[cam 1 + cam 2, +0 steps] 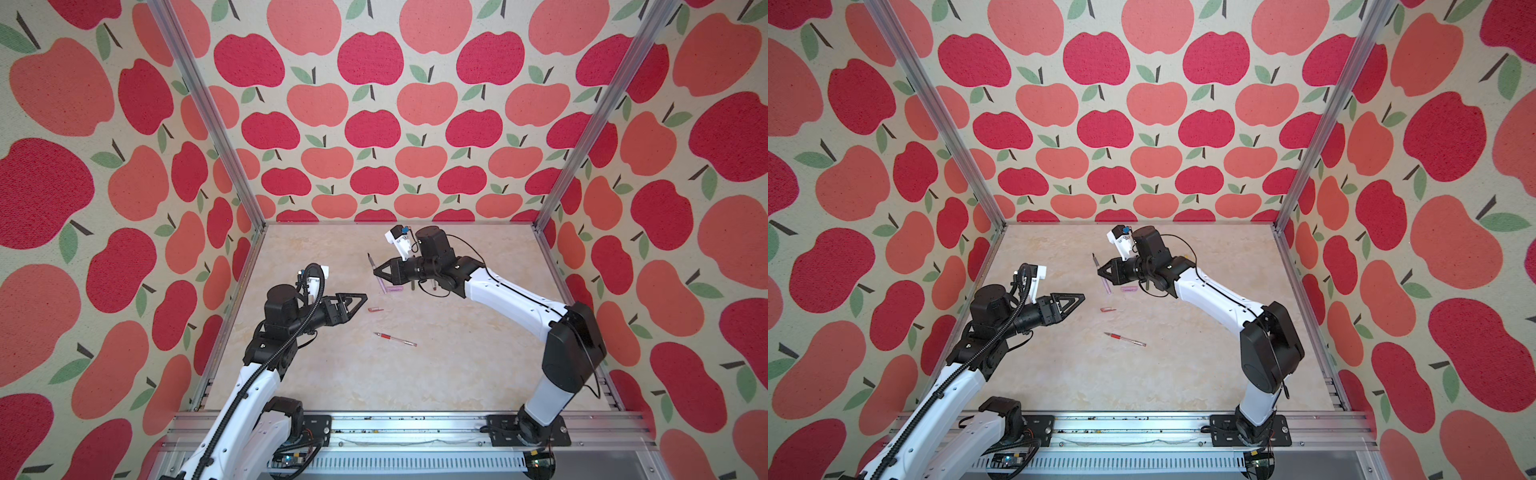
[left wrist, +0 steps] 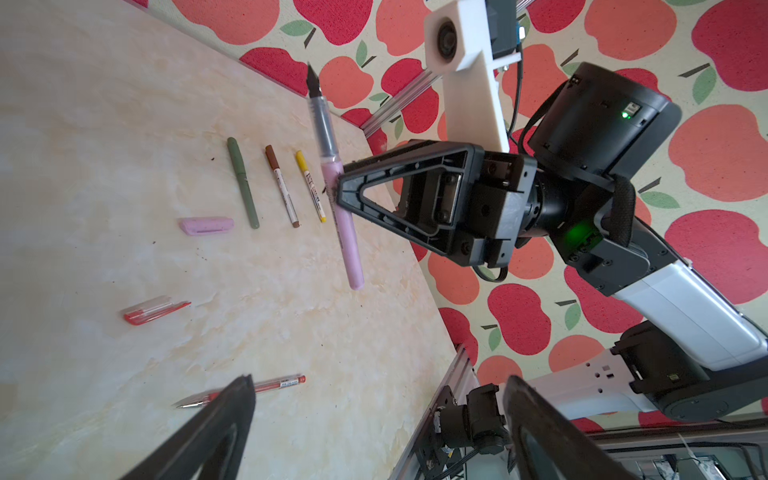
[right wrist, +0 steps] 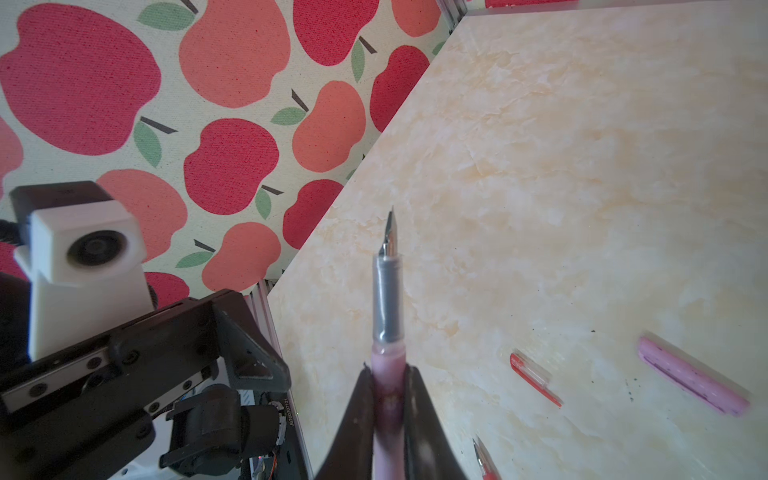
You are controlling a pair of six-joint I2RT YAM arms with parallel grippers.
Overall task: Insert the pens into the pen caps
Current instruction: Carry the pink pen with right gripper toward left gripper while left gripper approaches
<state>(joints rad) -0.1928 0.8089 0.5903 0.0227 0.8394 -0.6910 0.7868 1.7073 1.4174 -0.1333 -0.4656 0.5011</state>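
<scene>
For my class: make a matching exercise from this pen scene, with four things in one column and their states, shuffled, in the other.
1 pink pen
2 lilac cap
3 dark green pen
4 left gripper

A open, empty
B clamped in the right gripper, nib bare
C on the table, no pen inside
D on the table, cap on

Pairs: 1-B, 2-C, 3-D, 4-A

You saw a pink pen (image 2: 350, 249), lilac cap (image 2: 206, 225), red cap (image 2: 153, 312), red pen (image 2: 282, 383) and green pen (image 2: 243, 183); the table (image 2: 83, 124) was cream-marbled, the walls (image 1: 374, 104) patterned with red and coral apples.
</scene>
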